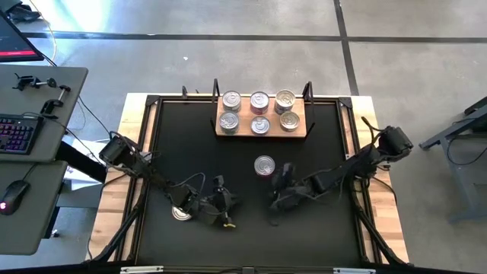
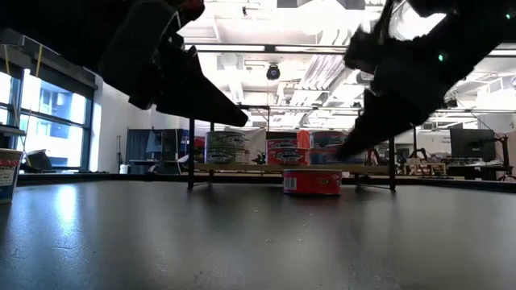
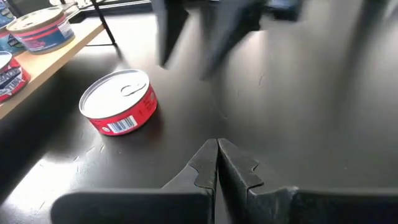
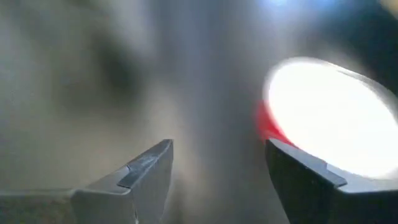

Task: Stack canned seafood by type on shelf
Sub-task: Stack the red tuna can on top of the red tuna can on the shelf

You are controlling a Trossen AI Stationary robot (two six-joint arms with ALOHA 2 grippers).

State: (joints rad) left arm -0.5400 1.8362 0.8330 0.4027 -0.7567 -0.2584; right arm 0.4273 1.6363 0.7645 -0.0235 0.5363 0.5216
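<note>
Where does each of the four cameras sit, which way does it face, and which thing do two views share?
High view: overhead, looking straight down on the shelf and both arms.
Low view: at tabletop height, looking level toward the shelf; both arms hang in from above.
Left wrist view: on the left arm, past its shut left claw toward the red-sided can.
Right wrist view: on the right arm, past its open right claw.
Shared: both wrist views show the red-sided can.

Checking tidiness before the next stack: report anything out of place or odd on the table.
Two round tins sit off the light-brown wooden shelf, which holds more than six. A red-sided silver-lidded tin stands upright on the black tabletop in front of it, beside the open right end effector. Another silver-lidded tin lies by the left arm. Nothing looks spilled or damaged.
</note>
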